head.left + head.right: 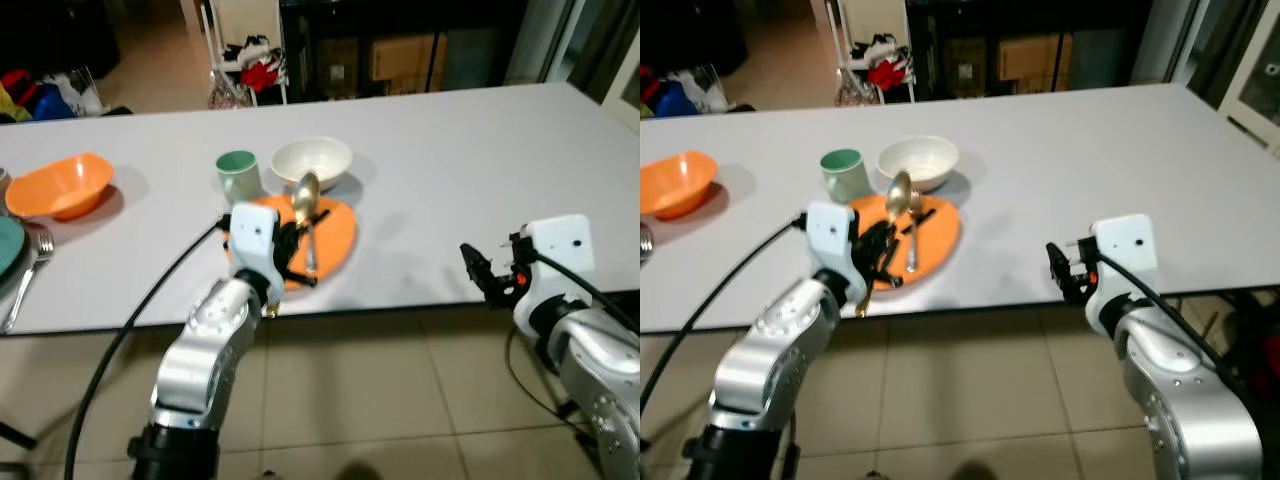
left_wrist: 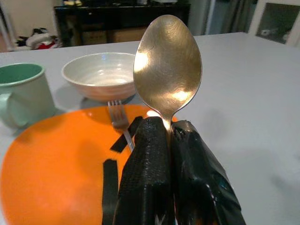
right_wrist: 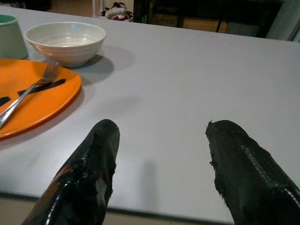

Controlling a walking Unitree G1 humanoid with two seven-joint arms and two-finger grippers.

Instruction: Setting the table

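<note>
A grey table (image 1: 450, 150) is standing on a tiled floor (image 1: 380, 400). The left gripper (image 2: 169, 136) is pinching a spoon (image 2: 167, 65) above the orange plate (image 1: 335, 235), handle towards the robot, bowl pointing away. The right gripper (image 3: 161, 136) is hovering spread at the table edge.

Gold spoon (image 2: 167, 70) upright above fork-bearing orange plate (image 2: 56, 164).

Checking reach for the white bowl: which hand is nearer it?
Left. The left hand, holding a spoon, is just short of the bowl; the right hand hangs off at the table edge.
</note>
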